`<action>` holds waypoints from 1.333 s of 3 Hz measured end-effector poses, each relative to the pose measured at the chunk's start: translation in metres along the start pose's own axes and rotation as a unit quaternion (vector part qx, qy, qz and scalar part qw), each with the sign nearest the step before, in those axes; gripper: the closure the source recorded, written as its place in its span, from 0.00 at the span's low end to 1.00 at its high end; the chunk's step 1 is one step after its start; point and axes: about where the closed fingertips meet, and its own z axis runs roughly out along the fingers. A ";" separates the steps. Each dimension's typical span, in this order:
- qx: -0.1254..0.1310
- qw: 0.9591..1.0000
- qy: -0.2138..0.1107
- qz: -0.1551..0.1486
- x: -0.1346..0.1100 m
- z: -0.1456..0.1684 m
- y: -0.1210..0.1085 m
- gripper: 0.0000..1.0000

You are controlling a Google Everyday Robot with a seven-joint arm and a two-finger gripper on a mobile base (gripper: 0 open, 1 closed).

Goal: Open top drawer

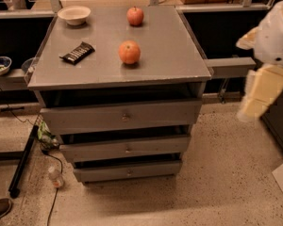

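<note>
The top drawer (pixel 85 119) is the widest grey front of three in the grey cabinet, with a small round knob (pixel 125 117) at its centre and a dark gap above it. It looks pushed in. The mid-width drawer (pixel 94 149) and the narrowest drawer (pixel 104 172) sit below it. My gripper (pixel 254 102), pale yellow and white, hangs in the air at the right edge of the view. It is to the right of the cabinet, well above the level of the top drawer, and touches nothing.
On the cabinet top (pixel 170 55) lie an apple, an orange, a chocolate bar (pixel 77 52) and a bowl (pixel 74 14). A small bottle (pixel 55 177), a cable and a black bar lie on the floor at the left. Dark shelves stand behind.
</note>
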 end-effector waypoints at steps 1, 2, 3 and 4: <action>-0.010 0.999 -0.043 -0.009 -0.028 0.043 -0.020 0.00; -0.011 0.999 -0.044 -0.010 -0.028 0.045 -0.018 0.00; -0.019 0.999 -0.044 -0.018 -0.027 0.060 -0.002 0.00; -0.028 0.998 -0.042 -0.032 -0.026 0.092 0.012 0.00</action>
